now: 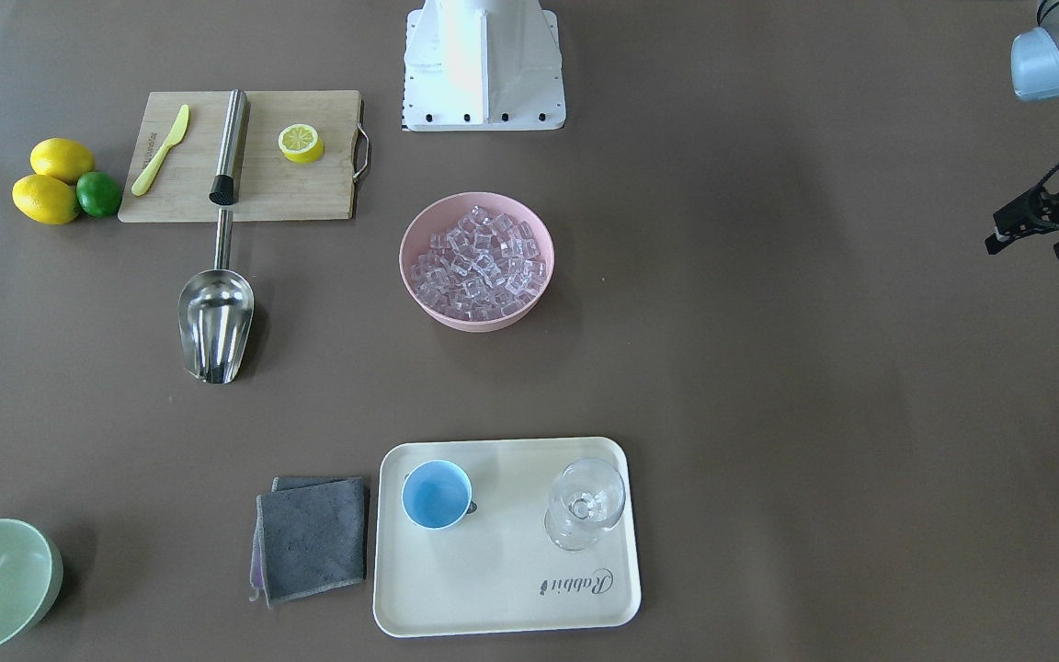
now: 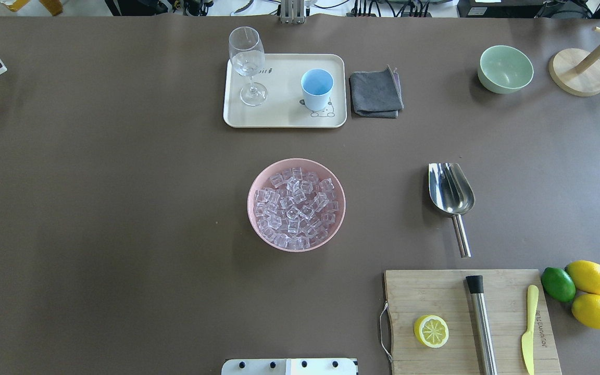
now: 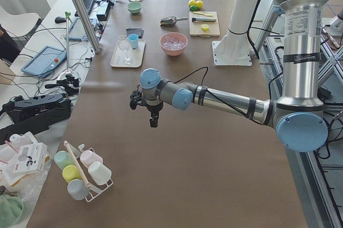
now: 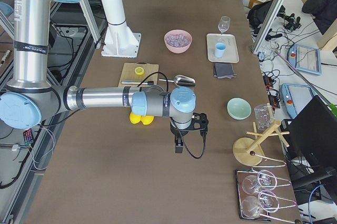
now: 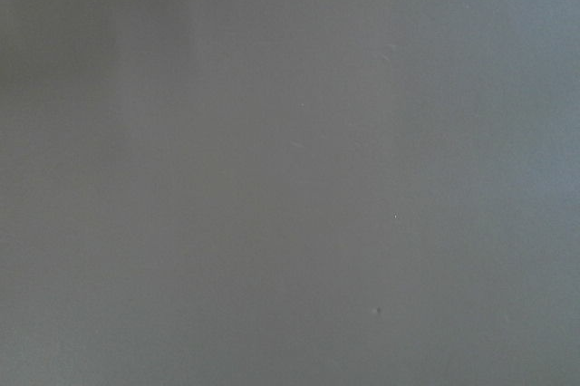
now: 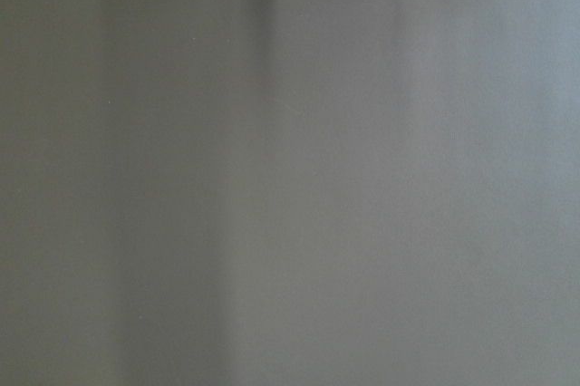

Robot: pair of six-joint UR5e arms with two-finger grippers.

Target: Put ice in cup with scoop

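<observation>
The ice [image 2: 296,205] fills a pink bowl [image 2: 252,208] at the table's middle. The cup [image 2: 316,86], light blue inside, stands upright and empty on a cream tray [image 2: 279,117]. The steel scoop [image 2: 451,190] lies flat on the table beside the cutting board, its handle toward the board. My left gripper [image 3: 153,116] hangs over bare table far from all of these; it also shows at the front view's edge [image 1: 1035,230], and it is open. My right gripper [image 4: 179,142] hangs past the lemons, beyond the scoop; it is open. Both wrist views show only blurred table.
A clear stemmed glass [image 2: 248,62] stands on the tray beside the cup. A grey cloth [image 2: 376,94] lies next to the tray. The cutting board [image 2: 435,297] carries a half lemon, a steel cylinder and a yellow-green knife. Lemons and a lime [image 2: 558,284] lie beside it. A green bowl [image 2: 505,67] stands at the far right.
</observation>
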